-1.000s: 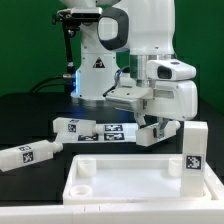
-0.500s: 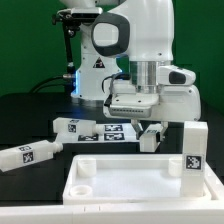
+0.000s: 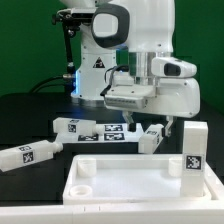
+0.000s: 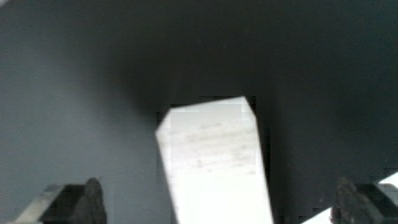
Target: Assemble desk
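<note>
Since the earlier frames the gripper (image 3: 155, 128) has turned square above the table and spread its jaws, letting go of the leg (image 3: 150, 139) it had clamped. The jaws now stand wide apart, one finger on either side of that leg. In the wrist view the leg (image 4: 217, 150) shows between them with clear gaps. It rests on the black table (image 3: 30, 110), just behind the far rim of the tabletop panel (image 3: 120, 178). An upright leg (image 3: 193, 150) stands at the panel's corner on the exterior view's right. A loose leg (image 3: 25, 155) lies toward the exterior view's left, and a second loose leg (image 3: 74, 127) lies beside the marker board (image 3: 115, 132).
</note>
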